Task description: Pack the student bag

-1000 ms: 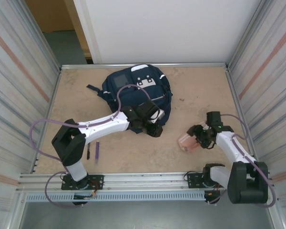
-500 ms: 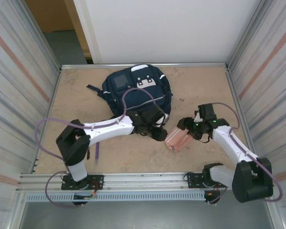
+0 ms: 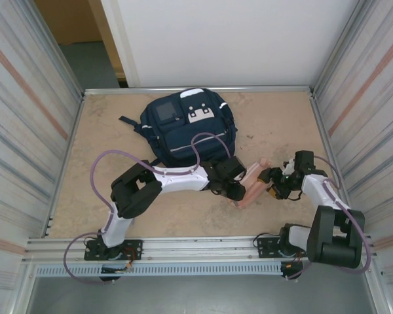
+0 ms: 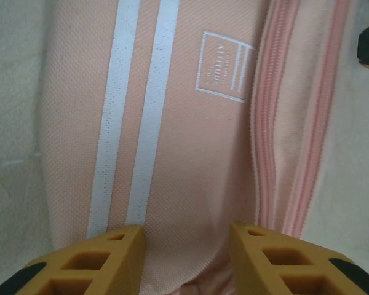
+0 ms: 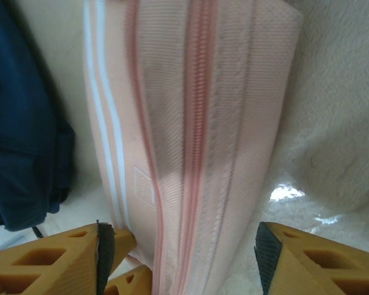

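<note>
- Left gripper (image 3: 238,191) has swung right, from the near edge of the student bag (image 3: 183,124) over to the pink pouch (image 3: 252,185).
- Student bag unmoved, lies front-up at far centre of table (image 3: 105,144).
- Pink pouch sits just near-right of bag, aslant between both grippers.
- Right gripper (image 3: 276,186) has fingers wide and open over the pouch, not clamped.
- Left gripper fingers are astride the pouch's striped end; cannot tell if pinching.
</note>
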Controlling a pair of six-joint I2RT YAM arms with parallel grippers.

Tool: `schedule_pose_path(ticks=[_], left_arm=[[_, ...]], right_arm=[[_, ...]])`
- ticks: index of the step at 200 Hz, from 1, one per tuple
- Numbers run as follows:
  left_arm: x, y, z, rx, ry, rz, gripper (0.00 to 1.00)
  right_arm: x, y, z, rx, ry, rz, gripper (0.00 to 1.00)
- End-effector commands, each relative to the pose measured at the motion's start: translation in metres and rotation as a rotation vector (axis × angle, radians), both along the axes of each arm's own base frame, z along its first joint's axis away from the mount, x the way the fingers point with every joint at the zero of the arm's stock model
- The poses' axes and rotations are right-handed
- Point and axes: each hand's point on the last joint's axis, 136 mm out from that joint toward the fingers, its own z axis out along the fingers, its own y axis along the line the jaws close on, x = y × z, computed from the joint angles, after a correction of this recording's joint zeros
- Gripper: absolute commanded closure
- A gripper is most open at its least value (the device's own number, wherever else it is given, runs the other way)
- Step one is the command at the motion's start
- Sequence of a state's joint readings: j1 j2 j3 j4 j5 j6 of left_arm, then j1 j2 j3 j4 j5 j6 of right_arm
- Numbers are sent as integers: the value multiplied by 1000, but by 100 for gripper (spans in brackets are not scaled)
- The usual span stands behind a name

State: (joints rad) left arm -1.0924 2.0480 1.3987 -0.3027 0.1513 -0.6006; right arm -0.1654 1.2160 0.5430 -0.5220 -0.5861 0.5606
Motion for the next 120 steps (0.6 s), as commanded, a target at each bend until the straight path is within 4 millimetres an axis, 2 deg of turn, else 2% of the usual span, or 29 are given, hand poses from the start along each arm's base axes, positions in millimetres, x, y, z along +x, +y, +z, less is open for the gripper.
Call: schedule_pose_path(ticks=[1, 25, 43, 64, 81, 100, 120], left_arm=[[0, 7, -16, 16, 52, 57, 61], [-3, 9, -19, 15, 66, 65, 62], [-6, 6, -17, 1, 84, 48, 63], [-10, 3, -18, -22, 98, 33, 65], [-9, 2, -16, -39, 86, 17, 65], [-4, 2, 0, -57, 58, 6, 64], [4, 2, 37, -116, -8, -28, 62]], right_arm=[[-2, 6, -9, 45, -4, 37, 33], [1, 13, -18, 91, 11, 49, 32], [5, 24, -20, 167, -3, 65, 35], [13, 35, -13, 243, -55, 81, 44], [17, 38, -4, 259, -99, 102, 59], [18, 34, 4, 236, -125, 88, 75], [20, 31, 21, 213, -168, 81, 85]])
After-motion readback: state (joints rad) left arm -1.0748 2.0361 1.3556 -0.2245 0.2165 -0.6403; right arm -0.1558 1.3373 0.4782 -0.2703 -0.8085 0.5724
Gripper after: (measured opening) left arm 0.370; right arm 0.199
